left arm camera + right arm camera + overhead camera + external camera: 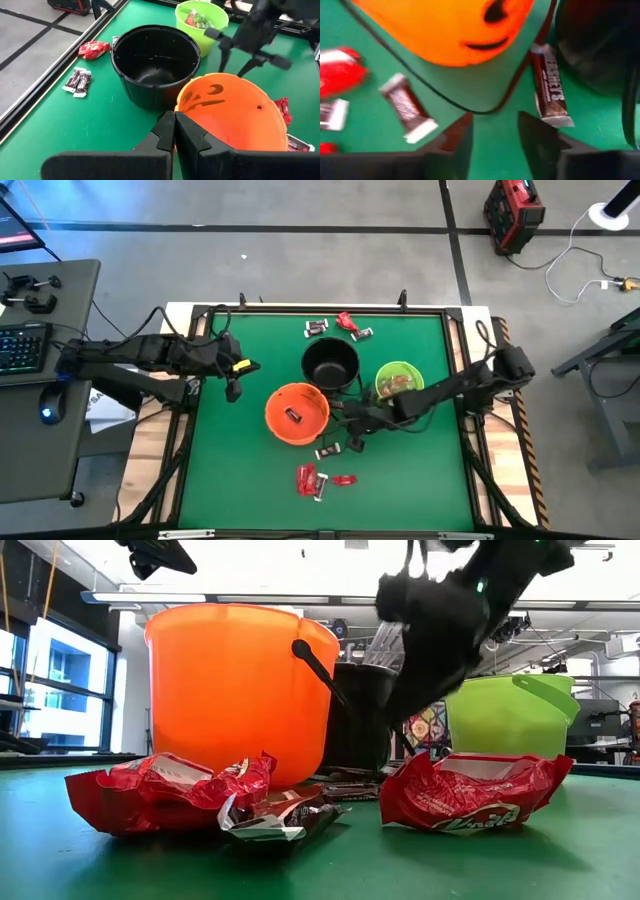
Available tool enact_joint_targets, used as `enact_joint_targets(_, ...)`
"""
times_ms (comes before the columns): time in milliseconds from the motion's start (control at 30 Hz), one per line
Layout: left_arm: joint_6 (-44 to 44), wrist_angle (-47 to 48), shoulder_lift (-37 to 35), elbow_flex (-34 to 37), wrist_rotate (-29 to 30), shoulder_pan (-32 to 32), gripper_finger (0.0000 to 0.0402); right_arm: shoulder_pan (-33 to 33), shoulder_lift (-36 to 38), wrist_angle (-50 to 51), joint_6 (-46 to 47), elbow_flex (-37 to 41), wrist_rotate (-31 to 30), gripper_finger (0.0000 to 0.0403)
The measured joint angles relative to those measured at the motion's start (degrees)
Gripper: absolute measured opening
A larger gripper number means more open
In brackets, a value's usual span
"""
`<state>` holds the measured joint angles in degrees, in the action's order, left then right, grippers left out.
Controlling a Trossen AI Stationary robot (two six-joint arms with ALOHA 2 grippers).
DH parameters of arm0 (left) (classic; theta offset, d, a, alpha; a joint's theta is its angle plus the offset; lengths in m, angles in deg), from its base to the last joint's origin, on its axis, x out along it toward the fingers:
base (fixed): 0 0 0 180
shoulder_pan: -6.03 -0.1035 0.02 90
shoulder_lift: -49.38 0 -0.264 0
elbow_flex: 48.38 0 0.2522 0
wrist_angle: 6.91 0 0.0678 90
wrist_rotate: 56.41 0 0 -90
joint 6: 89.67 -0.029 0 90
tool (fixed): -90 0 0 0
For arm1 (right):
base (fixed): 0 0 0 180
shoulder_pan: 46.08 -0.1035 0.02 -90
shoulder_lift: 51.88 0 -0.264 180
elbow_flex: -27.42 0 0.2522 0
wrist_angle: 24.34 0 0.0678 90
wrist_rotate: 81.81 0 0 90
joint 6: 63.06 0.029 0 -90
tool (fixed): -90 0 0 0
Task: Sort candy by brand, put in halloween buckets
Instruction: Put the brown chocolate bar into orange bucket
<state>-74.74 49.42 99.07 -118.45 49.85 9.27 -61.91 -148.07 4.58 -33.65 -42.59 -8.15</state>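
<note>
Three buckets stand upright, clustered mid-table on the green mat. Black bucket (330,363) sits nearest the far edge; inside looks empty in the left wrist view. Orange bucket (297,413) just beside it toward the near-left, black face markings on its wall, one dark-wrapped candy (294,416) in the bottom. Lime green bucket (398,381) on the right of the black one, holding a few pale greenish and red sweets (198,20). Loose candy: red wrapper (346,320) and dark brown-and-silver bars (316,328) by the far edge; red wrappers (308,478) toward the near edge; dark bars (328,451) lying flat just in front of the orange bucket.
</note>
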Motion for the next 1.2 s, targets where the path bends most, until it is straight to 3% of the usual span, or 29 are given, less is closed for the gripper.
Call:
enact_joint_targets(133, 0.05, 0.00, 0.00, 0.00, 0.58, 0.00, 0.0000, 1.64, -2.55, 1.25, -3.30, 0.00, 0.28, 0.0209)
enact_joint_targets(233, 0.06, 0.01, 0.00, 0.00, 1.06, 0.00, 0.0000, 2.69, -3.56, 1.72, -5.39, 0.00, -0.23, 0.0230)
enact_joint_targets(500, -0.01, 0.04, 0.02, 0.00, 2.44, 0.00, 0.0000, 4.49, -6.10, 0.12, -13.20, -0.09, -1.45, 0.0232)
enact_joint_targets(733, -0.01, 0.04, 0.02, 0.00, 2.44, 0.00, 0.0000, 5.62, -6.35, -0.53, -13.00, -0.09, -2.66, 0.0231)
enact_joint_targets(900, -0.01, 0.04, 0.04, 0.00, 2.44, 0.00, 0.0000, 7.47, -7.02, -0.52, -12.11, -0.13, 1.83, 0.0231)
enact_joint_targets(1200, 0.00, 0.06, 0.04, 0.00, 2.41, 0.00, 0.0000, 9.74, -9.66, -3.50, -8.66, -0.17, 2.89, 0.0231)
